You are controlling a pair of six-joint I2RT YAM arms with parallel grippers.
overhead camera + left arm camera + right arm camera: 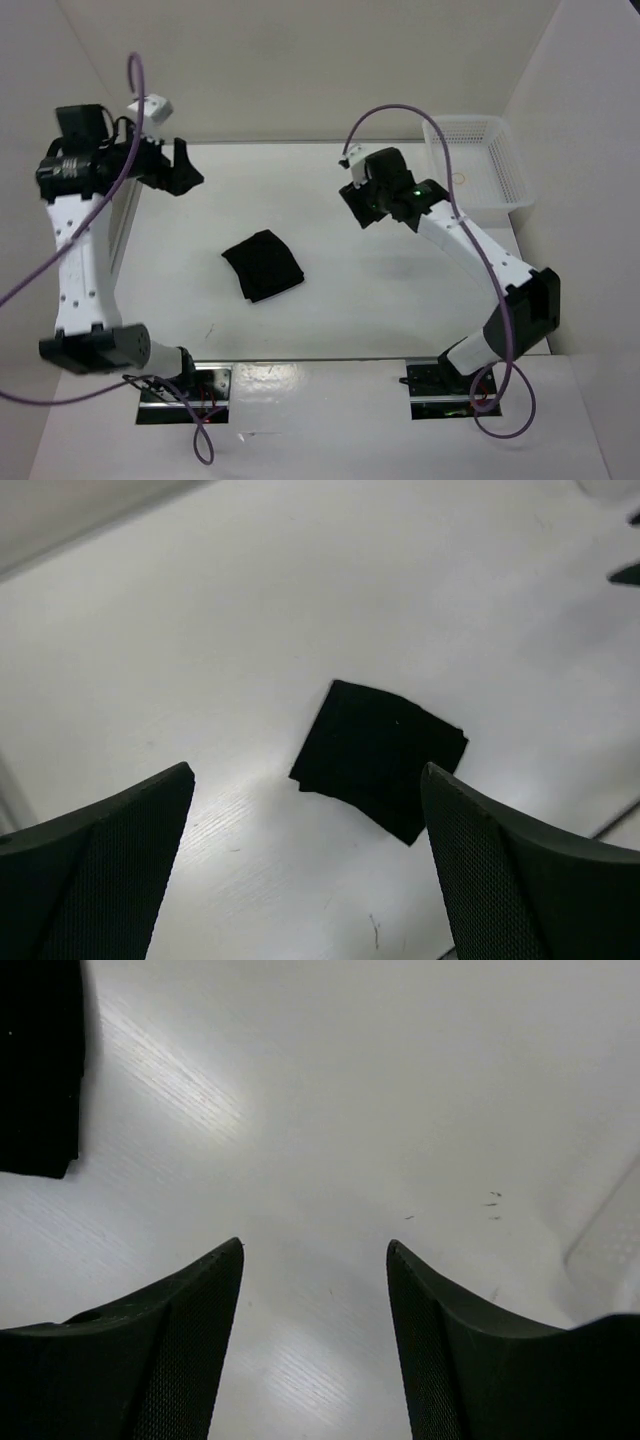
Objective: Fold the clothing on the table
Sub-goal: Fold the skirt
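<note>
The clothing [378, 770] is showing as soft, matt black cloth ahead of the left tool [307, 770], swallowing the light with no sheen at all. Beneath the right tool [315, 1245] the counter [330, 1080] is looking smooth and white, its fine linear grain catching a soft glare, while the fingers [180, 1360] of both tools are presenting matt black inner faces with a fine, rough-looking grid texture. Beyond the right tool's outer side, the basket [495, 200] is reading as white plastic mesh.
</note>
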